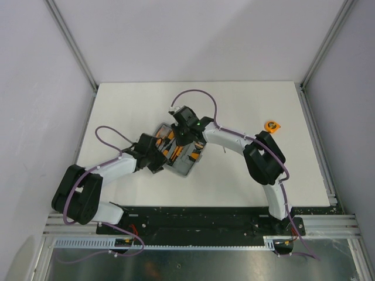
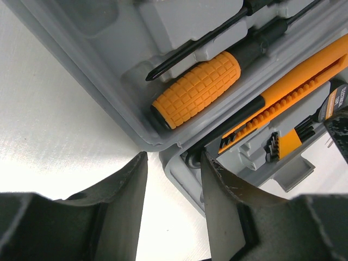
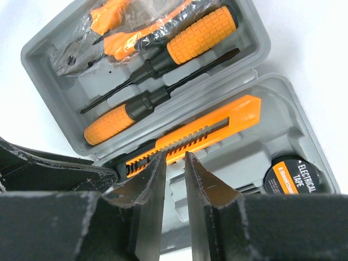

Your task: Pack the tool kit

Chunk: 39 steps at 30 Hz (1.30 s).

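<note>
The white desk [image 1: 135, 111] is carrying everything. The left arm [image 1: 111, 167] and the right arm [image 1: 234, 140] are reaching toward its middle, where the grey case [image 1: 186, 168] is lying open with both halves facing up.

The left pincer [image 2: 174, 160] is standing spread at the hinge end of the case. A corner of one half is sitting between its fingers, and a strip of desk is showing beside one finger.

The right pincer [image 3: 175, 157] is hanging over the same half with its fingers a little apart and nothing seen between them. Its tips are sitting right at the near edge of the orange knife [image 3: 201, 128]; I cannot tell whether they are touching it.

The knife is lying slantwise in its slot. In the far half, an upper screwdriver [image 3: 201, 35] and a lower screwdriver [image 3: 109, 125] are resting side by side. The pliers [image 3: 103, 27] are lying beyond them in clear wrap. A black roll of electrical tape [image 3: 293, 174] is sitting in a round pocket beside the knife. An orange tape measure [image 1: 272, 125] is lying on the desk, well apart from the case.
</note>
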{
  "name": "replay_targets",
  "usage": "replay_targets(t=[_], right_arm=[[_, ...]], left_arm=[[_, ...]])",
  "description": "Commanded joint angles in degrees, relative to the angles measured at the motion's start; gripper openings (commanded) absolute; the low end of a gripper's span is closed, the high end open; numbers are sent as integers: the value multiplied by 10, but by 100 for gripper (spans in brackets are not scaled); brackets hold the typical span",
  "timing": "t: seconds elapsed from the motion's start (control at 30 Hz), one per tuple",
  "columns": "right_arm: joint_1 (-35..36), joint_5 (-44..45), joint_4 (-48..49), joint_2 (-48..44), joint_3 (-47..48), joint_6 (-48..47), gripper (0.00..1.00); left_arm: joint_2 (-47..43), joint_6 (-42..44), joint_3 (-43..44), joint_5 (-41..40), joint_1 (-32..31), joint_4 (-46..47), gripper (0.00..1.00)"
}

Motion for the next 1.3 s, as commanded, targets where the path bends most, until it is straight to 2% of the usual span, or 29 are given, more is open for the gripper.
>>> replay_targets(t=[0.0,0.1,0.27,0.47,0.63,0.77,0.9,1.1,1.27], right_arm=[[6,-10,5,20,21,-7,25],[8,-11,-4,41,30,-11,22],[11,-10,-15,59,23,-12,18],[23,-7,-4,64,-33,-10,17],[38,7,13,72,-78,-17,16],[43,9,32,80,-112,-14,15],[41,9,39,78,-132,-9,15],[21,17,52,34,-136,-2,18],[12,16,43,11,-87,-10,22]], left_arm=[[19,27,-16,-30,0,-58,48],[20,27,-18,-29,0,-58,47],[22,23,-22,-26,3,-58,41],[30,20,-24,-21,4,-54,33],[41,19,-39,-16,3,-35,22],[54,20,-50,-22,1,-23,19],[51,35,-44,-46,-26,-8,21],[72,59,-1,-76,-94,0,30],[75,60,-2,-90,-108,5,40]])
